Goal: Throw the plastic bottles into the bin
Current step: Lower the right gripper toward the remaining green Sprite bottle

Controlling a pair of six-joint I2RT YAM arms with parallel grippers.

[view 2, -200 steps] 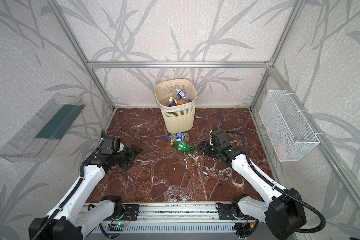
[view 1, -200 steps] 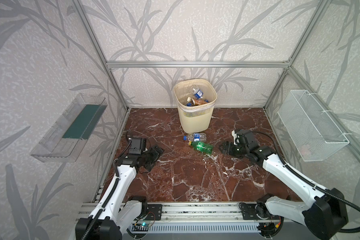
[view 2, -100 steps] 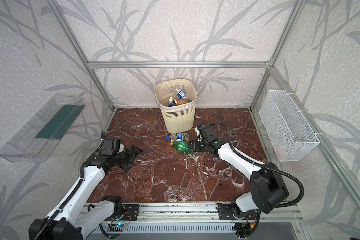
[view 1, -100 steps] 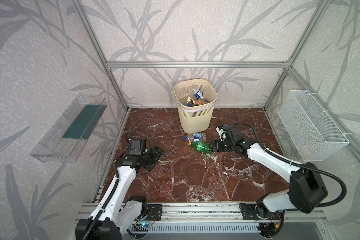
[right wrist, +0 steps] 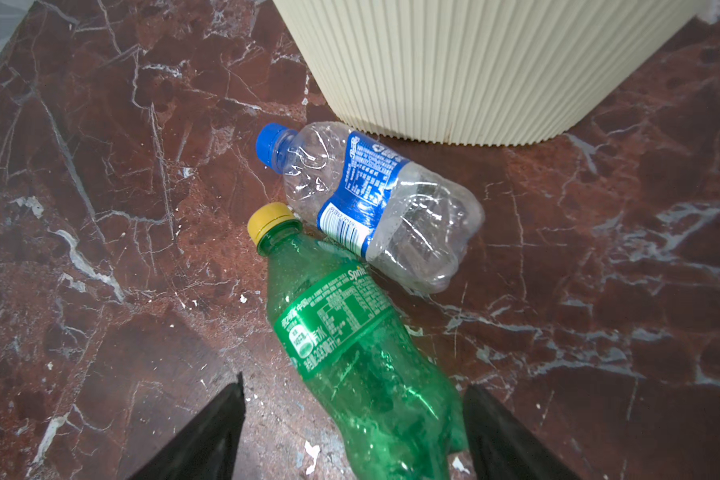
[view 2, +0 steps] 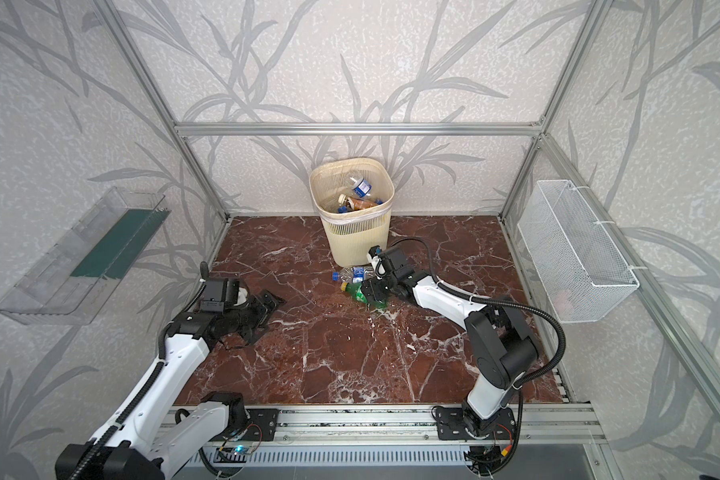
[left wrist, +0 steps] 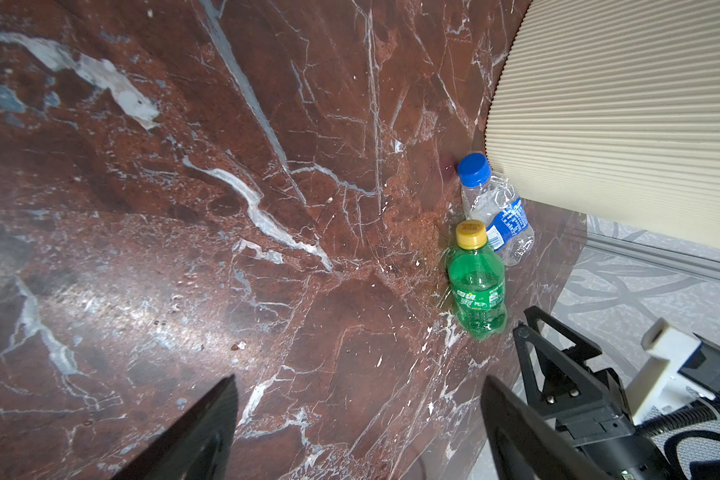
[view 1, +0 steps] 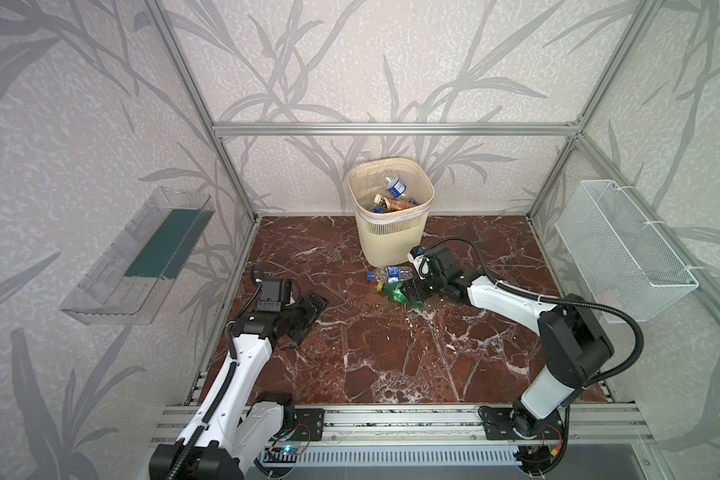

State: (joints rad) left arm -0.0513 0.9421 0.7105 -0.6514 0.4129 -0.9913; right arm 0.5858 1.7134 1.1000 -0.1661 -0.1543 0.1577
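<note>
Two to go, everything else visible already inside. Biggest first: red marble floor. Cream ribbed bin upright at back centre, several bottles piled inside, exact count unclear. Left gripper parked low over bare floor well left of the bin, jaws spread, nothing between them. Right gripper low above the floor just in front of the bin, jaws spread and straddling the base end of the green bottle, not yet pinching. Green bottle on its side, neck pointing away from that gripper, shoulder touching the clear bottle. Clear one also on its side, crumpled, blue-labelled, right at the foot of the bin, seemingly touching its wall. Both empty by the look, so judged very light, thin-walled, springy and slick, prone to roll or squirt out of a pinch. Best hold, as a guess: squarely across the labelled mid-body of the green one rather than the tapered base, with a moderate squeeze and some denting expected. Risk: nudging the clear neighbour along. Smallest: yellow cap on green, blue cap on clear, both screwed on.
</note>
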